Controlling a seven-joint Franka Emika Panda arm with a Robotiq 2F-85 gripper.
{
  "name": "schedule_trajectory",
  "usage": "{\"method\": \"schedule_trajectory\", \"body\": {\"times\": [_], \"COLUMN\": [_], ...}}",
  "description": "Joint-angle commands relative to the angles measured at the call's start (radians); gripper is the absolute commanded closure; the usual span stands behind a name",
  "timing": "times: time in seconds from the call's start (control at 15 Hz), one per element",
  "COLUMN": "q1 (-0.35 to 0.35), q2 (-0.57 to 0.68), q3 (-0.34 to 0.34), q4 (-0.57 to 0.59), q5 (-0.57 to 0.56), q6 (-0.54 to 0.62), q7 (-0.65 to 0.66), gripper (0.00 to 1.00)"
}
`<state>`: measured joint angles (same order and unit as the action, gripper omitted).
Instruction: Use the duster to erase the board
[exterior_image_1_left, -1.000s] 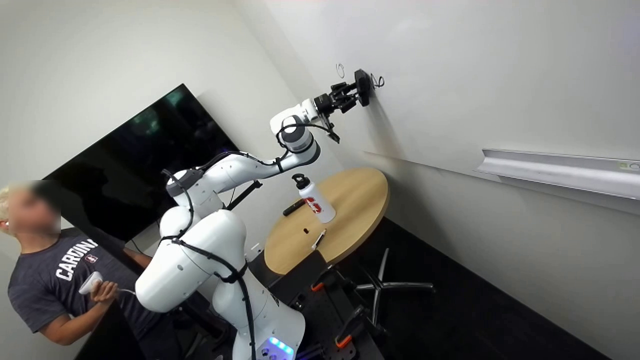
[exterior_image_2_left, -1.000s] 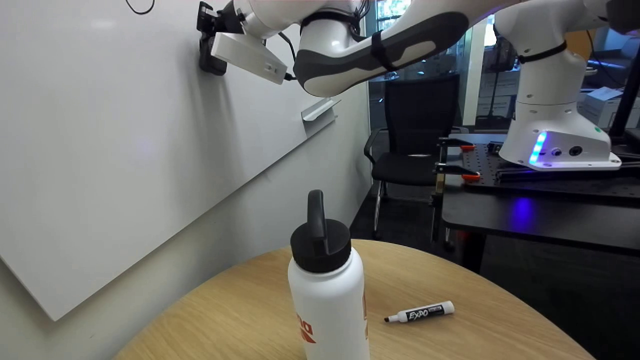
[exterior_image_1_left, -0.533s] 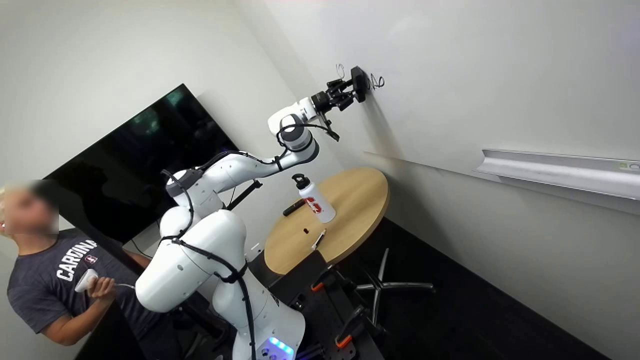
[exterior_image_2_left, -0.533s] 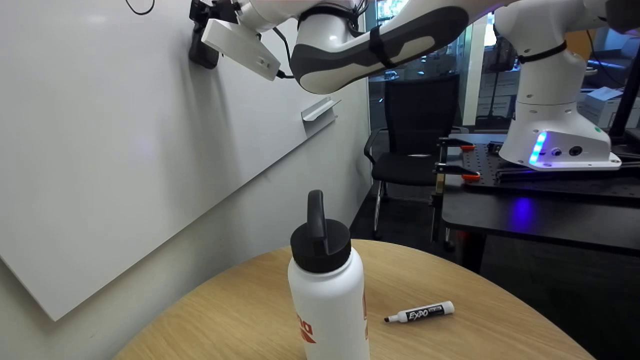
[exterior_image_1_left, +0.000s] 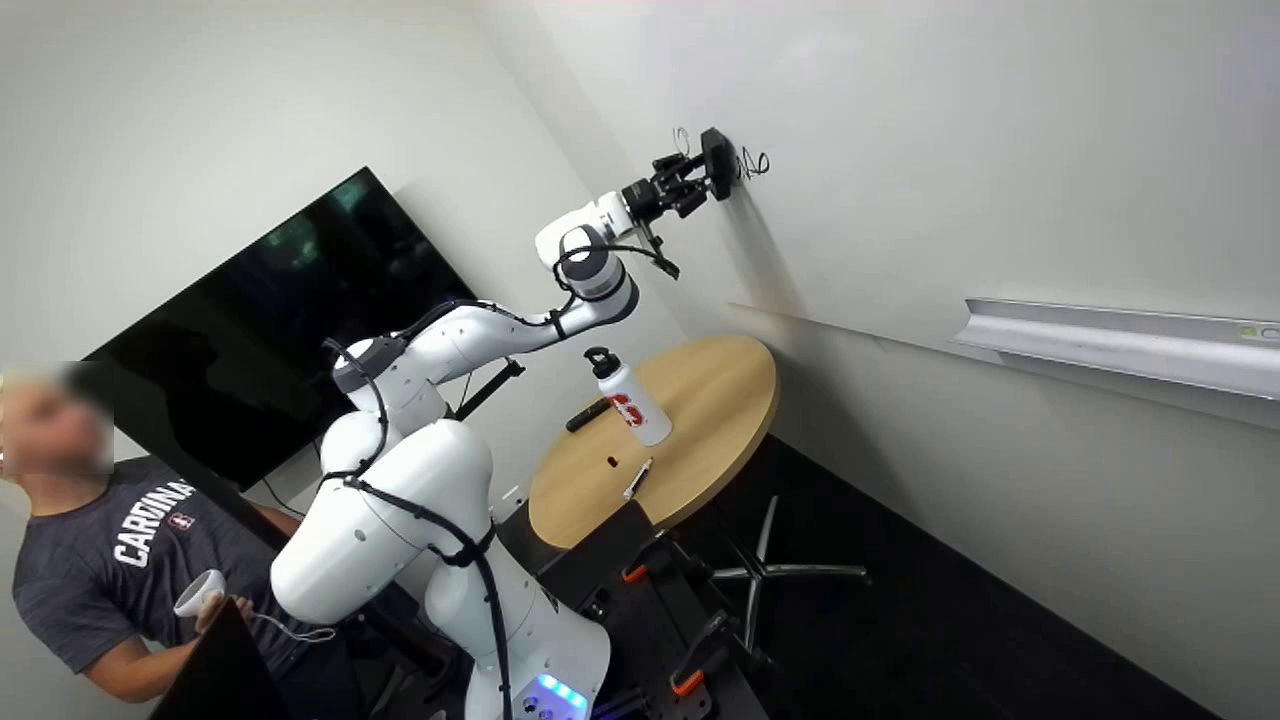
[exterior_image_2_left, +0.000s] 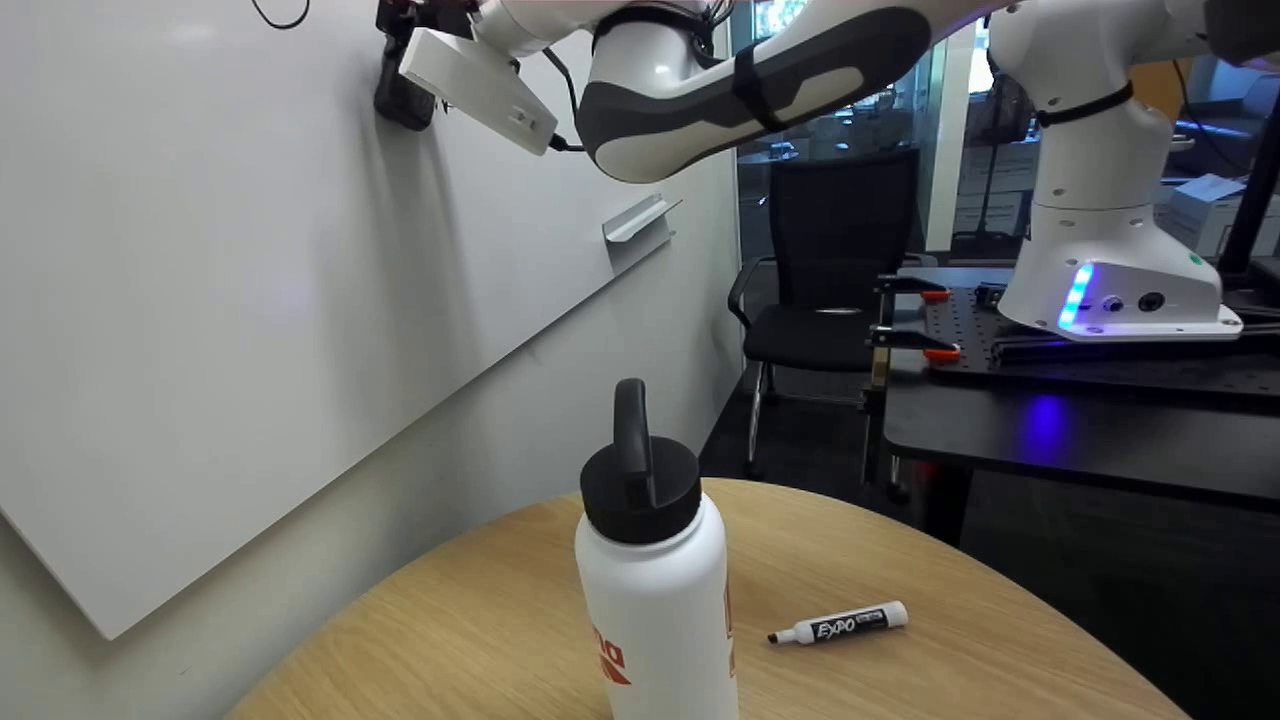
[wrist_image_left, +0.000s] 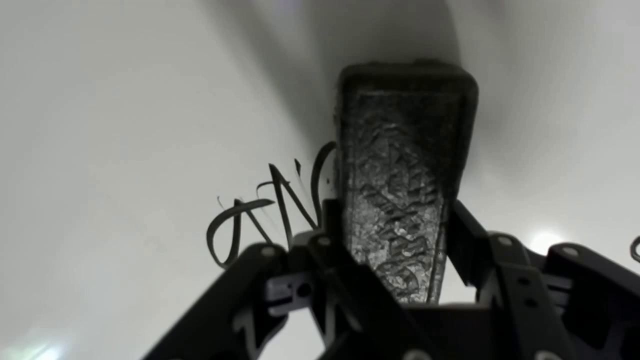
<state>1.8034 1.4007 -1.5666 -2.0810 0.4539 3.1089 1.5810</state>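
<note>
The duster (exterior_image_1_left: 717, 163) is a dark block held by my gripper (wrist_image_left: 395, 220), whose two fingers close on its long sides. It also shows in an exterior view (exterior_image_2_left: 404, 98), partly cut by the top edge, and in the wrist view (wrist_image_left: 400, 140). The board (exterior_image_1_left: 960, 190) is the large white surface it faces. The duster is right at the board; I cannot tell whether it presses on it or hovers just off. A dark scribble (exterior_image_1_left: 755, 163) shows beside the duster and runs up to its left side in the wrist view (wrist_image_left: 280, 200). A fainter loop (exterior_image_1_left: 681, 141) lies on the duster's other side.
A round wooden table (exterior_image_1_left: 720, 400) stands below with a white bottle (exterior_image_2_left: 655, 620), a marker (exterior_image_2_left: 840, 625) and a dark stick-like item (exterior_image_1_left: 588, 414). A metal tray ledge (exterior_image_1_left: 1120, 345) juts from the board's lower edge. A black screen (exterior_image_1_left: 290, 320) and a person are behind the arm.
My gripper and the duster have moved a little up and sideways along the board, most of it in the first half second. More of the dark scribble beside the duster now shows.
</note>
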Motion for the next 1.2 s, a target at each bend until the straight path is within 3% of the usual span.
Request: {"method": "schedule_trajectory", "body": {"times": [0.0, 0.6, 1.13], "q1": [-0.082, -0.131, -0.177], "q2": [-0.041, -0.07, -0.081], "q3": [0.034, 0.09, 0.077], "q4": [0.025, -0.039, -0.067], "q5": [-0.002, -0.014, -0.027], "q6": [0.01, 0.002, -0.049], "q7": [-0.005, -0.025, -0.031], "gripper": [0.73, 0.73, 0.73]}}
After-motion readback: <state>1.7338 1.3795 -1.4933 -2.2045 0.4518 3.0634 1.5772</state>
